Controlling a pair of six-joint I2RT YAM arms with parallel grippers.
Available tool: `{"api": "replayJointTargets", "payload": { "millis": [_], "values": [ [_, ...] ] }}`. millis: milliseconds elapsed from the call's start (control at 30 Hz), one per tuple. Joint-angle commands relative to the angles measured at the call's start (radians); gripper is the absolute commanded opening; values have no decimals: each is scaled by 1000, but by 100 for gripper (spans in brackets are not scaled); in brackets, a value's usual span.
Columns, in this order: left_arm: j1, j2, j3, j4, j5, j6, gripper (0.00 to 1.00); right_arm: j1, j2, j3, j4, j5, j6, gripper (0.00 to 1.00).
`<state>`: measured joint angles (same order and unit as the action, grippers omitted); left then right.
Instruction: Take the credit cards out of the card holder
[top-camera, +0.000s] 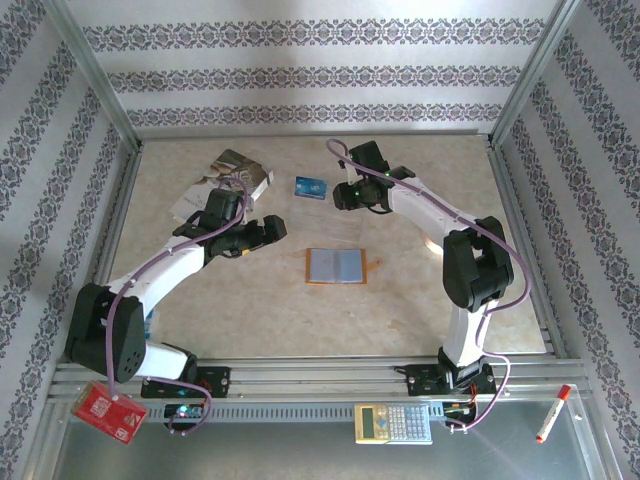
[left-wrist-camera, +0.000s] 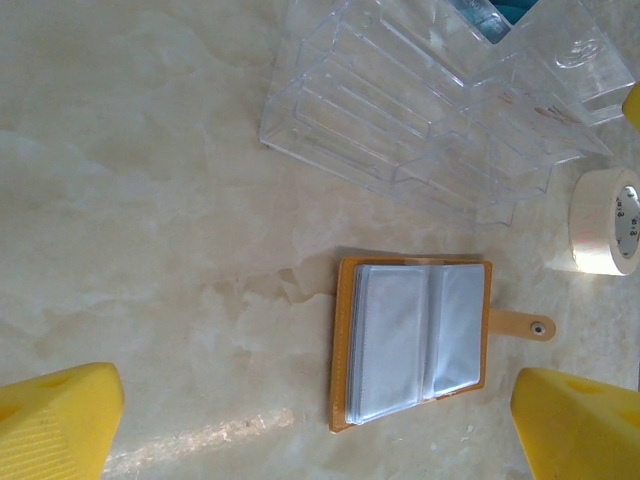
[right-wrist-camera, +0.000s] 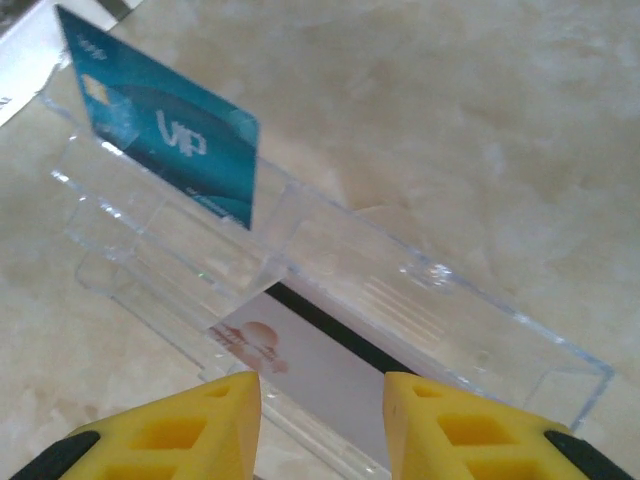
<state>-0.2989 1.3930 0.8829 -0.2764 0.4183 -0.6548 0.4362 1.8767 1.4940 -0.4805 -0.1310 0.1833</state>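
Top external view: nearest us, well on the near side of the wallet (top-camera: 336, 266), a red packet (top-camera: 108, 412) lies off to its left, a calculator (top-camera: 392, 423) sits slightly to its right and a pen (top-camera: 553, 413) far to its right, all on the metal ledge by the arm bases. The wallet itself lies open and flat on the table (top-camera: 250, 310), its clear pockets facing up and its snap tab sticking out on its right side. Just left of the wallet and a little beyond it we find the left gripper (top-camera: 272, 231), its jaws spread wide and empty; in the left wrist view its yellow fingers (left-wrist-camera: 55, 420) sit to either side of the wallet, clear of it, and a tape roll (left-wrist-camera: 607, 220) stands near the tab end. Beyond the wallet, the right gripper (right-wrist-camera: 322, 390) hangs over a clear stand (right-wrist-camera: 430, 290). Its jaws are partly apart, with a pale card (right-wrist-camera: 300, 360) in the gap, resting in the stand's front tier. The fingers do not pinch that card. A blue card (right-wrist-camera: 170, 140) stands upright in a farther tier of the same stand. Farthest, beyond the wallet and to its left, lies a glossy booklet (top-camera: 225, 178).
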Motion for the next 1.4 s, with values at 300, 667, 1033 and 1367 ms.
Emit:
{"api": "replayJointTargets", "payload": {
  "millis": [300, 667, 1033, 1367],
  "values": [
    [17, 3, -4, 32, 15, -5, 100, 52, -8, -87, 25, -59, -1, 49],
    [16, 4, 2, 29, 15, -8, 100, 24, 34, 7, 14, 111, -18, 50],
    [16, -5, 1, 23, 13, -5, 100, 12, 51, 35, 3, 90, -17, 49],
    [16, -8, 1, 23, 15, -4, 100, -3, 48, 38, 19, 114, 37, 50]
  ]
}}
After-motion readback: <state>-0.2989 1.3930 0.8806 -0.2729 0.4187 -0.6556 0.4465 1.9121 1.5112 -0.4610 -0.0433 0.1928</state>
